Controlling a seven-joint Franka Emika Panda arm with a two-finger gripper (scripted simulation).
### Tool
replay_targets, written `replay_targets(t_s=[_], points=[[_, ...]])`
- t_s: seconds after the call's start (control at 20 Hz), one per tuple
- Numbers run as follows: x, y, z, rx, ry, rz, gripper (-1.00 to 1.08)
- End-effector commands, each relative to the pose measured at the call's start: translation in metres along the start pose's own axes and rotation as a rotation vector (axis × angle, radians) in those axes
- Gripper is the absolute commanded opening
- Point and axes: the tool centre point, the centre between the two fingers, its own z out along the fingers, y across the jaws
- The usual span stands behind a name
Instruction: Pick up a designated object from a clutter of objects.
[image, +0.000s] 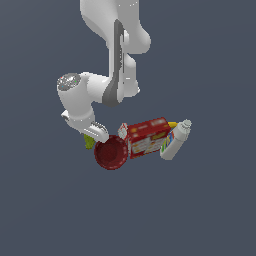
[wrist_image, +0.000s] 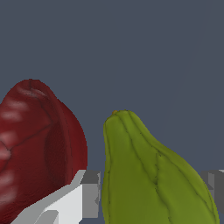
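Note:
The yellow-green lumpy pear (wrist_image: 148, 175) stands between my two fingers in the wrist view, filling the gap from one grey pad (wrist_image: 91, 194) to the other at the frame's edge. My gripper (wrist_image: 151, 192) is shut on it. In the exterior view the gripper (image: 93, 136) is low at the exterior view's left end of the clutter, and only a sliver of the pear (image: 89, 142) shows under the hand. The red ribbed bowl (image: 111, 152) lies right beside the pear; it also fills one side of the wrist view (wrist_image: 39, 148).
A red-and-white printed box (image: 146, 137) lies against the bowl. A white bottle (image: 176, 140) leans at the box's far end, with a yellow banana tip (image: 172, 124) behind it. The floor (image: 50, 210) is plain dark grey.

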Motion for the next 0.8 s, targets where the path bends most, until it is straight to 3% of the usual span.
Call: replay_targets(t_s=[0.0, 0.75], points=[[-0.004, -0.031, -0.018, 0.001, -0.006, -0.017, -1.00], [0.001, -0.174, -0.146, -0.001, -0.005, -0.017, -1.00]])
